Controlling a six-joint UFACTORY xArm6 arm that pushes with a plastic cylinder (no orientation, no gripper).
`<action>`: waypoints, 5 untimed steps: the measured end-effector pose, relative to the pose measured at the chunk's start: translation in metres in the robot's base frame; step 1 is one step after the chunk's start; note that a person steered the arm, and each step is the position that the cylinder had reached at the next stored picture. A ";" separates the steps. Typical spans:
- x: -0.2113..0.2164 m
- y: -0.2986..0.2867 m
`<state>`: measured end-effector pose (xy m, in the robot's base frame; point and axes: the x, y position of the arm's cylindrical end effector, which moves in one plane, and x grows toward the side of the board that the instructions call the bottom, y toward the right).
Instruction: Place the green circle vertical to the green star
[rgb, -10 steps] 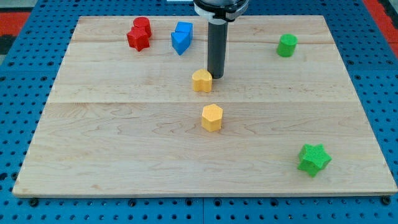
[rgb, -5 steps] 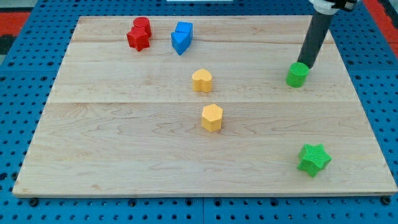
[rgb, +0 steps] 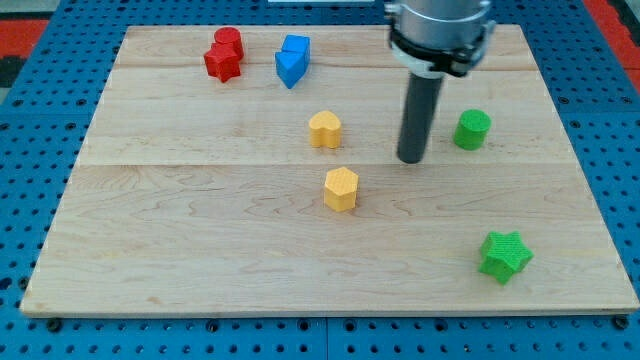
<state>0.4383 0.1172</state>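
The green circle (rgb: 472, 130) stands on the wooden board at the view's right, in its upper half. The green star (rgb: 504, 255) lies at the lower right, below the circle and a little further right. My tip (rgb: 411, 158) rests on the board to the left of the green circle and slightly below it, with a clear gap between them. The rod rises straight up from the tip to the arm's dark end at the view's top.
A yellow heart-like block (rgb: 325, 129) and a yellow hexagon (rgb: 341, 188) sit near the middle, left of my tip. Two red blocks (rgb: 224, 55) and two blue blocks (rgb: 292, 60) sit at the upper left. The board (rgb: 180, 230) lies on a blue pegboard.
The green circle went down the board from the top right and now sits slightly lower. My tip went from the yellow heart to the circle's top, then back left of it.
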 end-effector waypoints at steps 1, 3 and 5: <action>-0.020 0.015; -0.037 0.031; -0.019 0.058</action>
